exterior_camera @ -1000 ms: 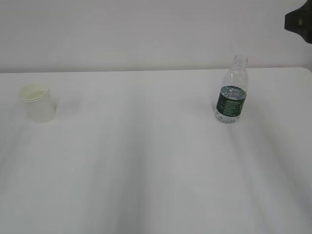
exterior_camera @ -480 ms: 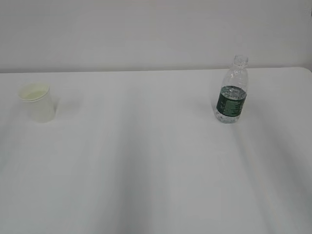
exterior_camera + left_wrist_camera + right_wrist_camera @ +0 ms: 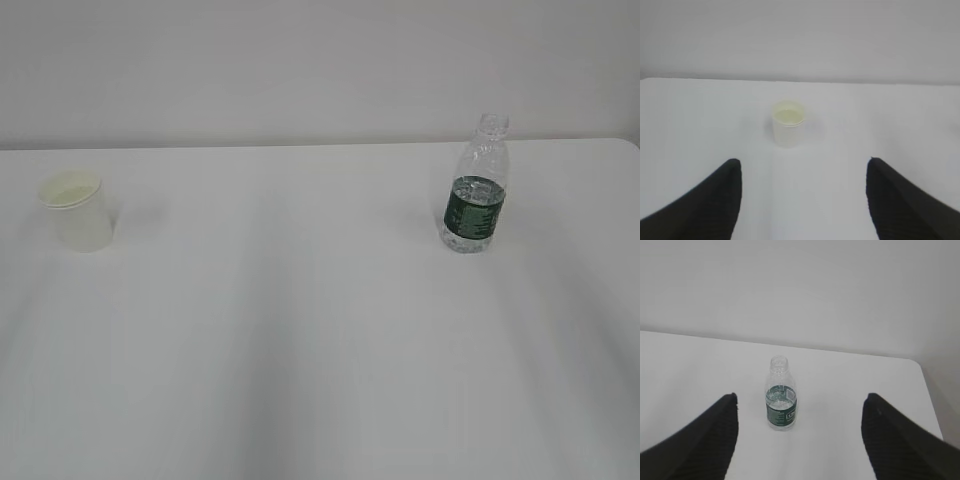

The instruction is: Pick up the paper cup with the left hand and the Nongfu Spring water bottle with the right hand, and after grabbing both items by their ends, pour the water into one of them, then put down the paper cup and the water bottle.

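Observation:
The white paper cup (image 3: 77, 212) stands upright at the table's left; the left wrist view shows the paper cup (image 3: 788, 123) well ahead of my left gripper (image 3: 802, 167), which is open and empty. The Nongfu Spring water bottle (image 3: 477, 188) stands upright on the right, capless, with a dark green label and water (image 3: 780, 396) reaching about the label's top. In the right wrist view the water bottle (image 3: 780, 401) stands ahead, between the spread fingers of my right gripper (image 3: 800, 402), open and holding nothing. Neither gripper shows in the exterior view.
The white table (image 3: 300, 330) runs to a plain pale wall (image 3: 300, 60). The table's far right corner (image 3: 914, 365) is rounded, with floor beyond its right edge.
A dark arm part at the exterior view's top right corner has drawn out of sight. Cup and bottle have not moved.

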